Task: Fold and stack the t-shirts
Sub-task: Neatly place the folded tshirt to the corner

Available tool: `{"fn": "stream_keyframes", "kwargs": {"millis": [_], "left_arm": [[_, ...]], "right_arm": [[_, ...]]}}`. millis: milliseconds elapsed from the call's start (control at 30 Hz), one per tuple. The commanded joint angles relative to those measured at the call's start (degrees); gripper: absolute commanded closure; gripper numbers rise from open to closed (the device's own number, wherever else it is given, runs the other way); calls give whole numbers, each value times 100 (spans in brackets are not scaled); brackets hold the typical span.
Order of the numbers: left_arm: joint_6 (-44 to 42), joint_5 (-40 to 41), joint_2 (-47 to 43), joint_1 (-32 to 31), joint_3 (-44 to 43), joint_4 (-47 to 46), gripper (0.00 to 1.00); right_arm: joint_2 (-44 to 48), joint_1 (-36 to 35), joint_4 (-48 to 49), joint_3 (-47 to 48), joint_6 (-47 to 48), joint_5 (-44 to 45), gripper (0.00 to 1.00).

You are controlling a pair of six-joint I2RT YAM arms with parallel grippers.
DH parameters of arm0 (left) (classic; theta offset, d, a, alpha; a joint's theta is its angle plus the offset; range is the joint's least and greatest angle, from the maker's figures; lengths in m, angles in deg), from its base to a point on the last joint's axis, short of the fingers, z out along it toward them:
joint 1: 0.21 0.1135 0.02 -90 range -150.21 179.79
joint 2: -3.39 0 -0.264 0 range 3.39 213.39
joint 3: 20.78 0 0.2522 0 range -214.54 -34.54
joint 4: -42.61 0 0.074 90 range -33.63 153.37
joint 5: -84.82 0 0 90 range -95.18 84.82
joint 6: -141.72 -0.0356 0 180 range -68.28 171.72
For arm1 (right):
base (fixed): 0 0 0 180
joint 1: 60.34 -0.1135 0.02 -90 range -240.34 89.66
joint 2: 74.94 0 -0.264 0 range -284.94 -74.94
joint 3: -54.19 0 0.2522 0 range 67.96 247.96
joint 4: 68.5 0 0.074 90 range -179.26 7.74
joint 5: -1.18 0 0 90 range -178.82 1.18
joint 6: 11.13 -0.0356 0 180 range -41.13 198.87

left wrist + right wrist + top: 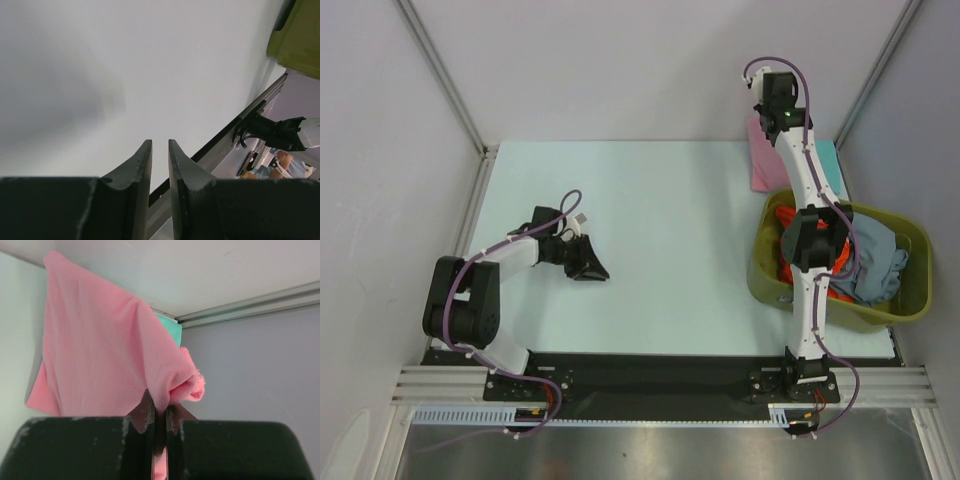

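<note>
The pink t-shirt (100, 355) hangs bunched from my right gripper (160, 407), which is shut on a fold of its edge. From above, the pink t-shirt (760, 165) lies at the table's far right corner, under my right gripper (770, 122). A teal t-shirt (828, 160) lies flat beside and partly beneath it, and a corner of the teal t-shirt (170, 329) peeks out behind the pink cloth. The orange-red t-shirt (786, 222) and grey-blue t-shirt (875, 255) sit crumpled in the basket. My left gripper (592, 270) rests low over the table at mid-left; in its wrist view the left gripper (160, 143) holds nothing, jaws nearly together.
The olive-green plastic basket (910, 295) stands at the right edge, and my right arm reaches over its left side. The basket's corner (300, 35) shows in the left wrist view. Enclosure walls and metal posts (440, 75) bound the pale table (670, 230).
</note>
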Motion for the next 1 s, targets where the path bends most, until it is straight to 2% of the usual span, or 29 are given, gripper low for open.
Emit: {"fn": "stream_keyframes", "kwargs": {"millis": [0, 233, 567, 733, 967], "left_arm": [[-147, -109, -4, 75, -118, -46, 75], [-138, -144, -30, 102, -109, -73, 75], [-147, -127, -21, 111, -101, -73, 75], [-129, -153, -4, 111, -136, -82, 75], [-225, -48, 14, 119, -171, 68, 75]], "right_arm": [[781, -28, 51, 77, -30, 101, 100], [957, 15, 52, -160, -12, 57, 100], [561, 86, -44, 24, -310, -259, 100], [658, 182, 86, -327, -381, -224, 100], [184, 340, 394, -90, -153, -189, 100]]}}
